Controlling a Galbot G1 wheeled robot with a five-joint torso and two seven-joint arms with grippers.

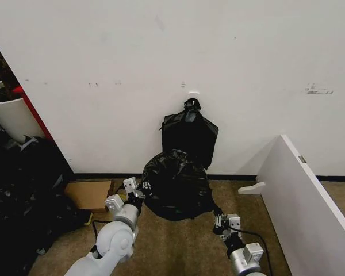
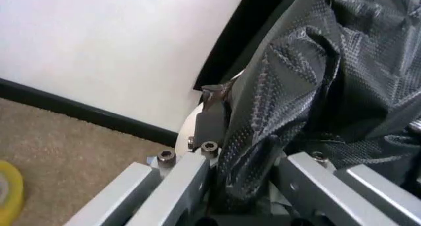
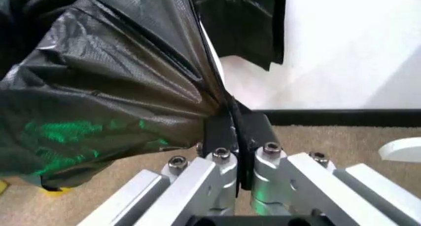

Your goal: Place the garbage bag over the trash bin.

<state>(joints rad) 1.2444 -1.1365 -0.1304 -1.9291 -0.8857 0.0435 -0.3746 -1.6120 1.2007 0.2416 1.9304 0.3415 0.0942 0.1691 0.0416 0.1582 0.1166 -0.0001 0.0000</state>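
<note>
Standing on the carpet against the wall, the bin (image 2: 191, 125) is almost wholly covered by the bag (image 1: 175, 185), with only a sliver of white rim seen in the left wrist view. A fold of the bag's left edge is pinched in the left gripper (image 1: 139, 192). The right edge is clamped between the closed fingers of the right gripper (image 1: 218, 218). Just behind, a knotted black bag (image 1: 189, 133) hangs on the wall.
</note>
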